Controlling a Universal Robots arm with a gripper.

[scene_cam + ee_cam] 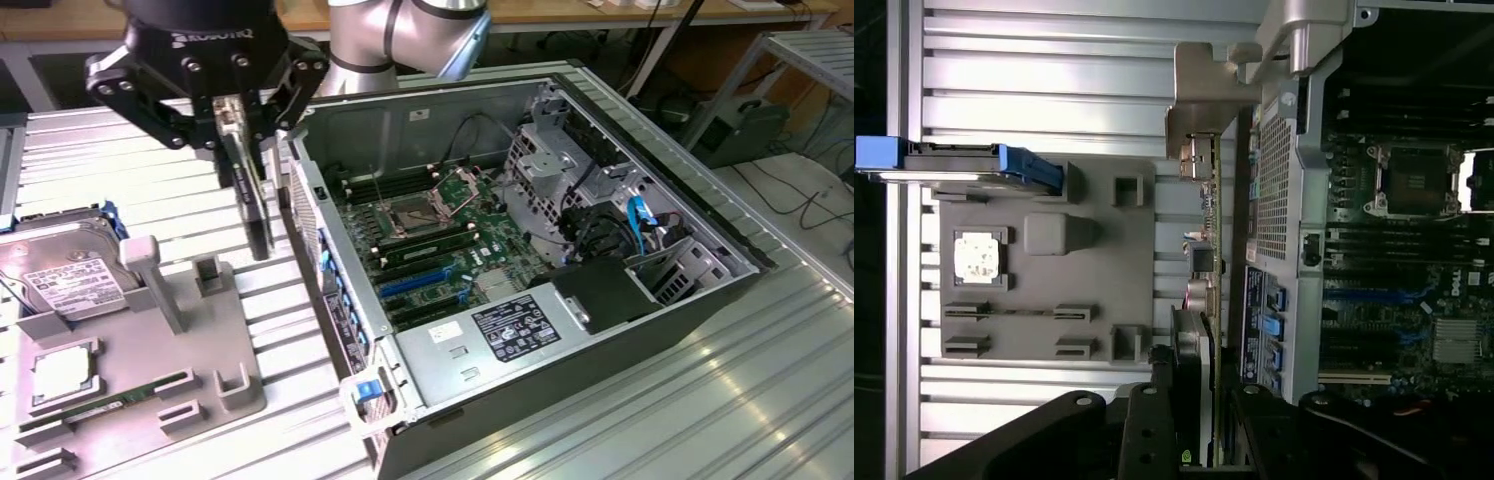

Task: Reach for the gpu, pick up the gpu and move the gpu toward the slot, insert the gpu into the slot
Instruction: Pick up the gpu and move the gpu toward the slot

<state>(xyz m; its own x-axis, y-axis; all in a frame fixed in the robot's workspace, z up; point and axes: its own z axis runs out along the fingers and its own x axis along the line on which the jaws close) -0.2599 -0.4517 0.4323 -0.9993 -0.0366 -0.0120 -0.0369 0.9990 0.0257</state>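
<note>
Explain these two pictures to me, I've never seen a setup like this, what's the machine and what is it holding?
This is a robot arm with a black claw at its end. One picture comes from a camera off to the side; the other from a camera on the wrist, looking past the claw. The claw is shut on the gpu, a thin dark card hanging upright beside an open computer case. Inside lies the green motherboard with its blue slot. On the metal table, a grey tray holds a hard drive and a processor chip.
</note>
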